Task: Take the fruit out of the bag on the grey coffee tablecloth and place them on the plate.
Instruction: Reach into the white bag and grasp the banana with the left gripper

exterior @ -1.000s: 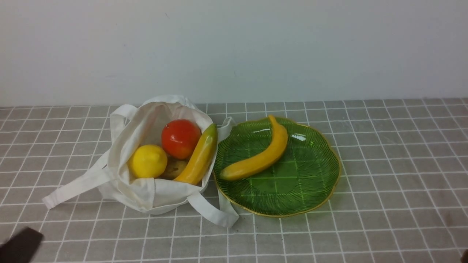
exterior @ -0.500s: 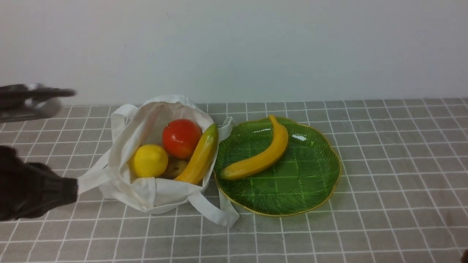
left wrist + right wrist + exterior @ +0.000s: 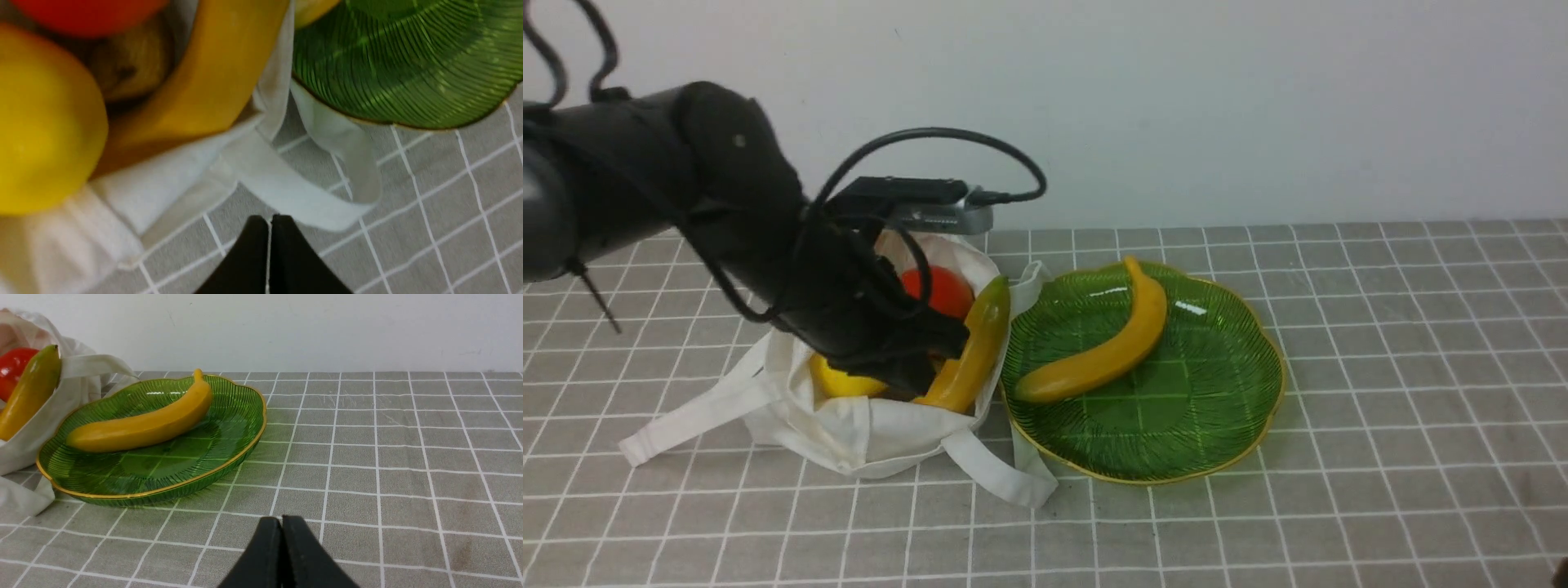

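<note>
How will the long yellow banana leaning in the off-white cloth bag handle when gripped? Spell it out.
The long yellow banana looks rigid, keeping its curve while propped against the off-white cloth bag. Its glossy, tapered skin may slip in a pinch. The limp bag will probably sag or drag along.

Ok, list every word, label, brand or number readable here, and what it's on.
None: no text is readable in any view.
The bag, the plate, the fruit and the tablecloth bear no print.
Any marking on the left arm's silver module is too blurred to read.
</note>
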You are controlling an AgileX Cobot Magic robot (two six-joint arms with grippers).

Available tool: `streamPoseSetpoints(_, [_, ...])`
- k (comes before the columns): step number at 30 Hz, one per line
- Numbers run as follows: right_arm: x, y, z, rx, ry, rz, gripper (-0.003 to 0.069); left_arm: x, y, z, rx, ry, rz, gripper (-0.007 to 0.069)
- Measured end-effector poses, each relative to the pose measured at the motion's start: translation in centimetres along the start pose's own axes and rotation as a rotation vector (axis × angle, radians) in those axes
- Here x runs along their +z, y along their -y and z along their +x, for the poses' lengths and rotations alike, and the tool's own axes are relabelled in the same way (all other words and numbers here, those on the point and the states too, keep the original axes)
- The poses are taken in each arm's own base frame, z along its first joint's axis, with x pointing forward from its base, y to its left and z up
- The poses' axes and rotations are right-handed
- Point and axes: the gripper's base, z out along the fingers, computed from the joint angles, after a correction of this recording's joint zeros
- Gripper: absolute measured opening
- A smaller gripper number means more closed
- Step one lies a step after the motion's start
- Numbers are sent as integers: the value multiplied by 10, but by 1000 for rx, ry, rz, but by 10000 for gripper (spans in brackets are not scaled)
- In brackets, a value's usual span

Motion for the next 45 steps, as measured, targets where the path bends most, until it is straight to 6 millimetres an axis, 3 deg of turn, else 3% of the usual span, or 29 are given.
streamPoseSetpoints(4, [0,0,0,0,0,0,-15,13,11,-17,51,-1,-25,4])
streamPoseSetpoints(9, [0,0,0,0,0,0,-15,21,15,-27,68,39,-49,93])
streamPoseSetpoints(16, [0,0,0,0,0,0,-15,29,11,-40,78,160,-84,400])
streamPoseSetpoints(20, [0,0,0,0,0,0,-15,50,5,-44,70,167,-94,479])
streamPoseSetpoints(26, [0,0,0,0,0,0,-15,66,1,-46,66,164,-100,480])
streamPoseSetpoints(30, [0,0,0,0,0,0,-15,67,1,-46,66,165,-100,386])
streamPoseSetpoints(32, [0,0,0,0,0,0,-15,66,1,-46,69,164,-101,291])
streamPoseSetpoints(37, [0,0,0,0,0,0,-15,63,2,-44,71,134,-96,297])
streamPoseSetpoints(45, [0,0,0,0,0,0,-15,27,11,-38,98,126,-95,297])
